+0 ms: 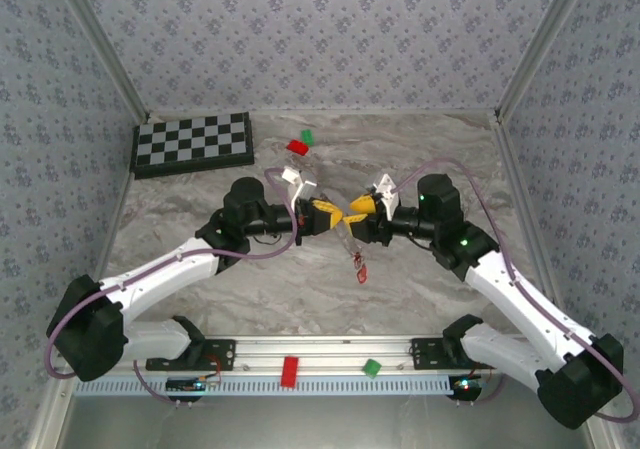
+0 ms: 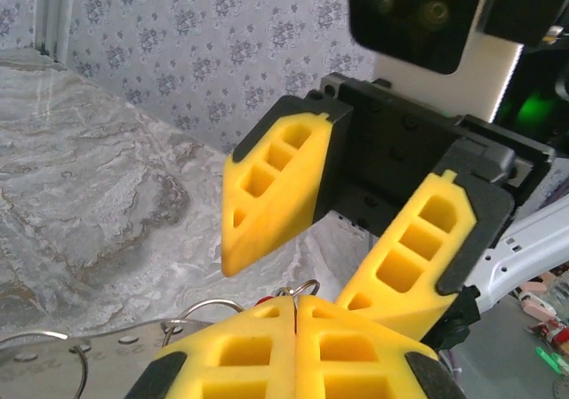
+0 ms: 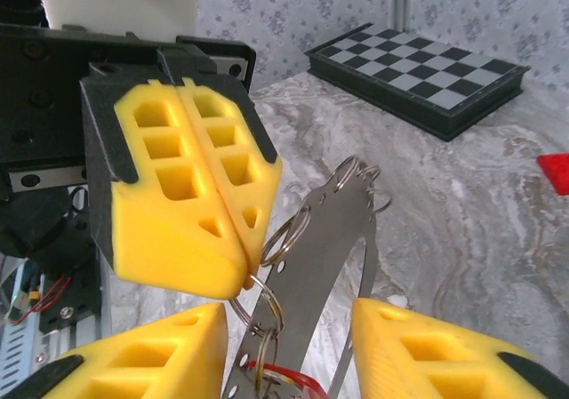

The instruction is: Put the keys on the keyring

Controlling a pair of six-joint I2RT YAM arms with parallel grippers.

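keyring [image 3: 331, 239] hangs in the air over the middle of the counter [image 1: 170, 209], between the two arms; it is a flat grey band bent into a loop, with small wire rings [image 3: 351, 175] threaded along it; one red key [image 1: 360, 271] dangles at its low end; it looks hooked on, but the link is too small to tell; left gripper [image 3: 244, 270] has its fingers pressed together, clamped on the keyring at a small ring beside the band; my read: it holds the band up off the counter so the loop hangs free and a ring is offered to the other arm; right gripper [image 1: 357, 209] faces it nose to nose, fingers apart, one on each side of the band, no contact that I can see; probably placed to take hold of the band or a ring next; the band's long axis is mostly front-to-back, nearer level than upright; in the top view it trails from the pinch toward the near edge, key end lowest; its broad face is turned toward the right wrist camera; chessboard [image 1: 193, 144] lies at the far left, well apart
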